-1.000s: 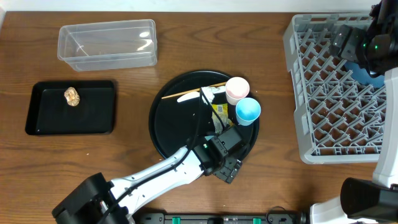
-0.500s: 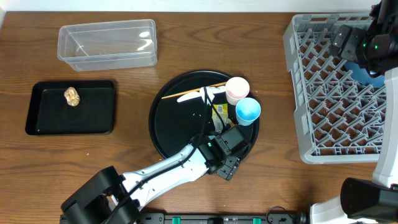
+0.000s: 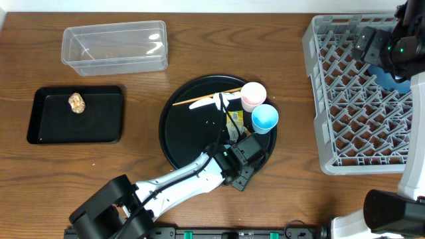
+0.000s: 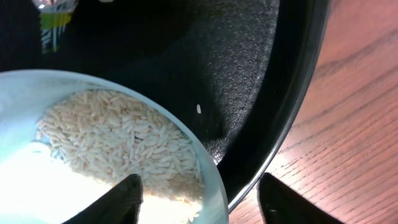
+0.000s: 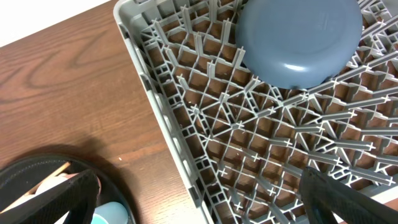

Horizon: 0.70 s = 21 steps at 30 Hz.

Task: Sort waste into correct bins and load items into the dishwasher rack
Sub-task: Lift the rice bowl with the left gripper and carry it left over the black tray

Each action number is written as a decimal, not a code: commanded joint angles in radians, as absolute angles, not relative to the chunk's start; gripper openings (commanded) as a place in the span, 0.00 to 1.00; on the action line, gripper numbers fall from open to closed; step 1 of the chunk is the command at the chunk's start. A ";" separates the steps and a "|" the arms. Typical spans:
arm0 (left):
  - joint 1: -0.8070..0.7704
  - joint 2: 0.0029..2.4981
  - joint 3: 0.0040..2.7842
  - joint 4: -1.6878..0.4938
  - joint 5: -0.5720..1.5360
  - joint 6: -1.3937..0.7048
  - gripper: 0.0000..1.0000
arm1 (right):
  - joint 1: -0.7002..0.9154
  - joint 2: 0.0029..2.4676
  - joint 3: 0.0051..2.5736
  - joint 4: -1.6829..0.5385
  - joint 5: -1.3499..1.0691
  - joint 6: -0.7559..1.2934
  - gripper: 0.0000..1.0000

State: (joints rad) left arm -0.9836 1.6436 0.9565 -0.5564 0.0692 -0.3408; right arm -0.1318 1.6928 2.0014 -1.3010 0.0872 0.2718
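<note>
So: lump (image 3: 77, 102) in black tray (image 3: 99, 123), blue bowl (image 5: 298, 37) in rack (image 5: 163, 118). My left claw (image 4: 205, 196) open over rice bowl (image 4: 210, 177) rim; pink cup (image 3: 253, 95), blue cup (image 3: 264, 118) not done.

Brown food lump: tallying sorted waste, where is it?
Overhead view, far left: the brown food lump lies in the shallow black tray, near the clear tub.

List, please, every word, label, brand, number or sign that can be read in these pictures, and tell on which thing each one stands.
No text can be read in any view.
On the yellow-green snack wrapper, lying on the round black tray: any print is too small and blurred to read.
On the grey plastic rack and the clear plastic tub: no markings visible.
</note>
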 commanded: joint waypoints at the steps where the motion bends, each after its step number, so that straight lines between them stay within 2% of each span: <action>1: -0.987 1.654 0.953 -0.555 0.051 -0.334 0.54 | -0.138 1.689 1.999 -1.302 0.098 0.284 0.99; 6: -0.987 1.654 0.953 -0.561 0.051 -0.334 0.53 | -0.138 1.689 1.999 -1.302 0.098 0.284 0.99; 11: -0.987 1.654 0.953 -0.560 0.051 -0.334 0.32 | -0.138 1.689 1.999 -1.302 0.098 0.284 0.99; 18: -0.987 1.654 0.953 -0.559 0.042 -0.334 0.25 | -0.138 1.689 1.999 -1.302 0.098 0.284 0.99; 20: -0.987 1.654 0.953 -0.559 0.032 -0.334 0.19 | -0.138 1.689 1.999 -1.302 0.098 0.284 0.99; 21: -0.987 1.653 0.953 -0.558 0.032 -0.334 0.13 | -0.138 1.689 1.999 -1.302 0.098 0.284 0.99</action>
State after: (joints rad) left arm -0.9840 1.6440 0.9565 -0.5564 0.0620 -0.3431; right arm -0.1318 1.6928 2.0014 -1.3010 0.0872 0.2718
